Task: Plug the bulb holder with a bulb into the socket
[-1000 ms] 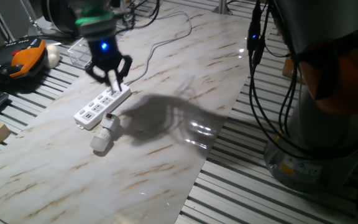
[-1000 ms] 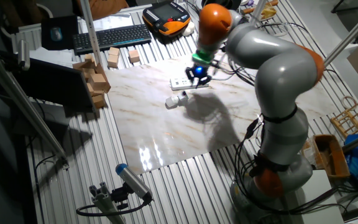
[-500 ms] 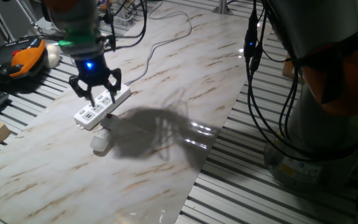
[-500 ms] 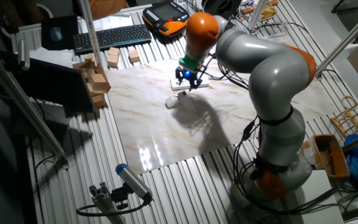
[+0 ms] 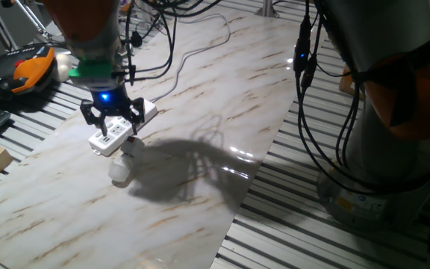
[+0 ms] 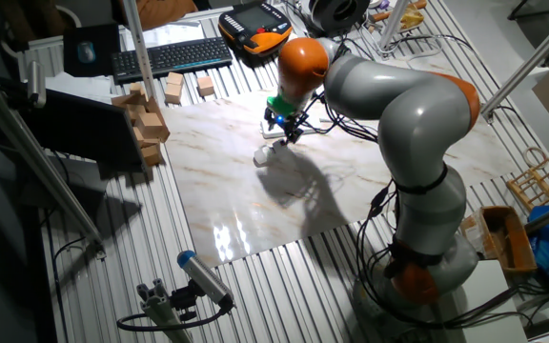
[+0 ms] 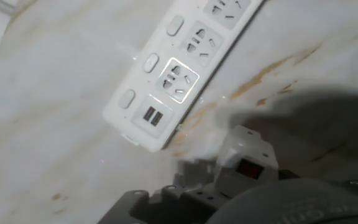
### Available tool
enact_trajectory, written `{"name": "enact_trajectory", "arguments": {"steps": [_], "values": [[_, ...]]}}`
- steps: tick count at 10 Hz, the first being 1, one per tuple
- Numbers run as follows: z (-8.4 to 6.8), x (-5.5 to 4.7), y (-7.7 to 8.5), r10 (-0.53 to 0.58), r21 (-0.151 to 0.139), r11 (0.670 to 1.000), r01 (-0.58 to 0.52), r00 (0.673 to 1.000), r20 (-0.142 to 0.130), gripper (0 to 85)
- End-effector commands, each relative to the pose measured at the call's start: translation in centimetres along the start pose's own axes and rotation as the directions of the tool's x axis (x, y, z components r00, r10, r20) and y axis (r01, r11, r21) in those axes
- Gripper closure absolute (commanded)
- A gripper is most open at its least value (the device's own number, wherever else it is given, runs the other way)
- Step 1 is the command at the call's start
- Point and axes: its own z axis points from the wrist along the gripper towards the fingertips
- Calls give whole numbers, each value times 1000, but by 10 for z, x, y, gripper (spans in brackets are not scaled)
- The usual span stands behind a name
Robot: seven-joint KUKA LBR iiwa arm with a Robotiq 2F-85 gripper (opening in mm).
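A: Gripper (image 5: 112,125)?
B: Over the end of the strip (image 5: 122,127), fingers spread, nothing between them. Blue light lit above the fingers. Same spot in the other fixed view (image 6: 282,127).

A: Strip location?
B: Flat on the marble board (image 5: 200,97), diagonal, near the board's far-left part. Grey cord (image 5: 192,48) running off its far end toward the back. Hand view: strip (image 7: 179,68) with outlets in a row, a button beside each, two USB ports at the near end.

A: Holder and bulb?
B: Holder (image 7: 244,162) lying on the board just beside the strip's USB end, red switch facing up. Touching the strip or not: cannot tell. Not plugged in. Bulb (image 5: 119,171) on the board next to that, at the near side, on its side. Also seen as a white blob in the other fixed view (image 6: 263,157).

A: Contact with gripper?
B: None visible. Dark finger parts at the bottom edge of hand view, blurred.

A: Other stuff?
B: Orange pendant (image 5: 28,67) at far left, keyboard (image 6: 170,57), wooden blocks (image 6: 141,119) off the board. Slatted table (image 5: 297,239) underneath.
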Motion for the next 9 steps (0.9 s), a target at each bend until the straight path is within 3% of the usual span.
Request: {"name": "enact_trajectory", "arguments": {"steps": [1,5,9], "values": [[3,1,-1,114,-4,993,-114,993,14,170],[26,1,-5,119,-37,992,-118,992,47,170],[33,-4,-9,85,-42,996,-82,994,65,170]]}}
